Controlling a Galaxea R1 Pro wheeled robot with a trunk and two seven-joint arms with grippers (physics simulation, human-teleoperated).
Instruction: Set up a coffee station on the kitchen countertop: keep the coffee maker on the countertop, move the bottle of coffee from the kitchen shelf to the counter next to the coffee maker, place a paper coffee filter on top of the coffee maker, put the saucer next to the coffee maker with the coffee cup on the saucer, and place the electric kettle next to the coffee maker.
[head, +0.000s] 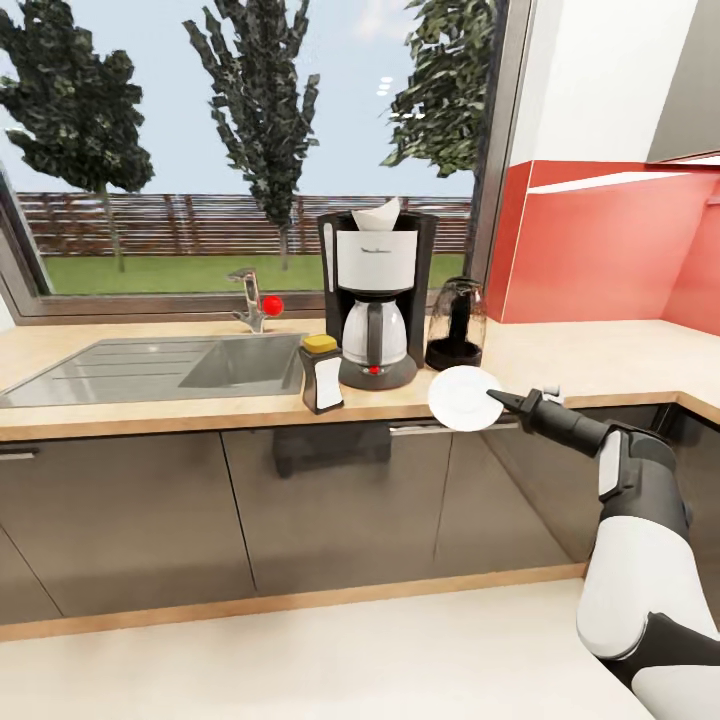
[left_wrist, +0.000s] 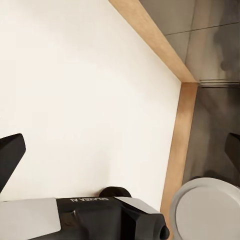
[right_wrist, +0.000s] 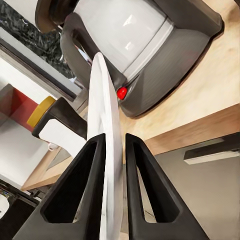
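White saucer (head: 463, 397) is clamped on edge in the right gripper (head: 500, 398) fingers at the countertop (head: 560, 365) front edge; the coffee maker (head: 377, 300) lies beyond-left. Left finger state: cannot tell.

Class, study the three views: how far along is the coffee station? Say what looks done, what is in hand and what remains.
Looks done: the coffee maker stands on the countertop with the filter on top, the coffee bottle and kettle beside it. In hand: the right claw grips the saucer by its rim, held above the counter's front edge. Left: set the saucer down, then add the cup.
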